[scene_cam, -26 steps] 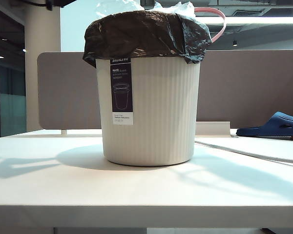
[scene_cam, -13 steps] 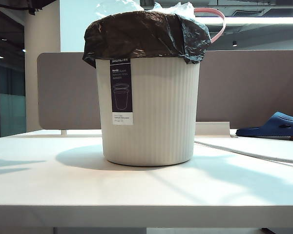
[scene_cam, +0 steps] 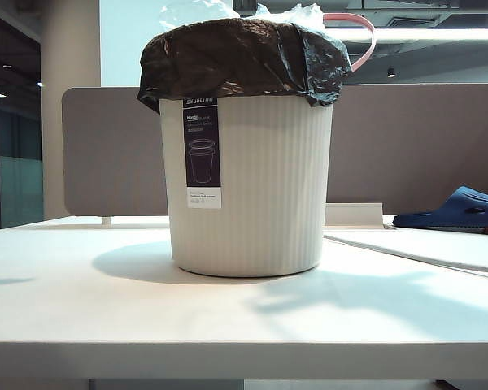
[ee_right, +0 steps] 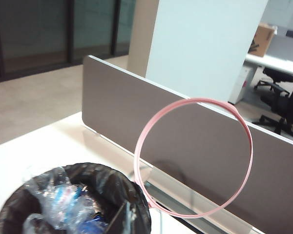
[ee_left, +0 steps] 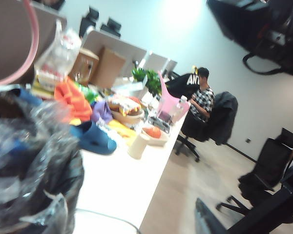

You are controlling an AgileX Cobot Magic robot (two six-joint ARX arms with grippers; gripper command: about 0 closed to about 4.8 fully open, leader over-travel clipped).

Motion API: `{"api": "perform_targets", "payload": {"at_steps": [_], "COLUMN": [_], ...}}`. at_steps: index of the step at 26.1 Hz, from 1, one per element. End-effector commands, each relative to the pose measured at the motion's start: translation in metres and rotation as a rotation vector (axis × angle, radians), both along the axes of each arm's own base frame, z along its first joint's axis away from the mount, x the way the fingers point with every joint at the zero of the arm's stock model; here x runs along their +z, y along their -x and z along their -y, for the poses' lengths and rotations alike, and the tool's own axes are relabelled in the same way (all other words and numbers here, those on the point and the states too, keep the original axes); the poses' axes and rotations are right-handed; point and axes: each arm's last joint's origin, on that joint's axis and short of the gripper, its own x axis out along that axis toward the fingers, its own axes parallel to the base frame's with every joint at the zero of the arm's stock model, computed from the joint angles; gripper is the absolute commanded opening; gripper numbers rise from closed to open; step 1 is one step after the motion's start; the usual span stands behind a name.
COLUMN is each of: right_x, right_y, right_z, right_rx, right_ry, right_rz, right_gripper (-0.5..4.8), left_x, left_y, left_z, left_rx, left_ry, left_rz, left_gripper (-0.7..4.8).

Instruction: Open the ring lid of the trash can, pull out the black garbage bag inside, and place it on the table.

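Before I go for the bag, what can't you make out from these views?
- Both tools: only fingertips show in their own wrist views.
- Ring lid hinge: hidden behind the black garbage bag in the right wrist view.
- Bag contents: clear wrappers, cut off by the frame edge.
- Trash can rim: covered by the bag's overhang.
- Left wrist view: blurred, the bag indistinct.
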Motion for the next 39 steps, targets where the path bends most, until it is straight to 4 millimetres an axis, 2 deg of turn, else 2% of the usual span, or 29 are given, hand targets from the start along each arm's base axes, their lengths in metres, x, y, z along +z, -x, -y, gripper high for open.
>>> {"api": "perform_targets", "payload": {"at_steps": [1,5,8,13,17,23,29,39], "right_x": [0.001,-0.008,-0.022,-0.049,-0.074,-0.11,-0.143,-0.184], "right_y": [0.016,0.031,0.04,0.051,0.056,0.056,0.056,0.039], "right_z": [0.005,0.01,0.013,0.017,0.019,0.018,0.017,0.008], "right_rx": [0.014,0.004,0.003,0.003,0.003,0.02,0.055,0.158], "right_ry": [-0.011,-0.04,-0.042,-0.078,-0.141,-0.233,-0.3,-0.398], "right_rz": [0.005,-0.024,-0.046,-0.068,-0.081,-0.096,-0.107,-0.204], "right_gripper": [-0.01,-0.01,-0.01,-0.01,-0.01,-0.01,-0.01,0.0], "left_x": [0.012,0.021,0.023,0.015,0.009,-0.001,-0.012,-0.067], "left_y": [0.02,0.045,0.064,0.096,0.11,0.11,0.105,0.076], "left_z": [-0.003,-0.006,-0.009,-0.016,-0.019,-0.02,-0.021,-0.018], "left_rx": [0.034,0.054,0.086,0.286,0.364,0.424,0.486,0.481], "left_ry": [0.014,0.022,0.005,-0.071,-0.106,-0.14,-0.19,-0.099], "left_rz": [0.053,0.073,0.097,0.135,0.123,-0.005,-0.013,-0.103], "left_gripper": [3.33,3.32,3.32,3.31,3.31,3.31,3.31,3.31]}}
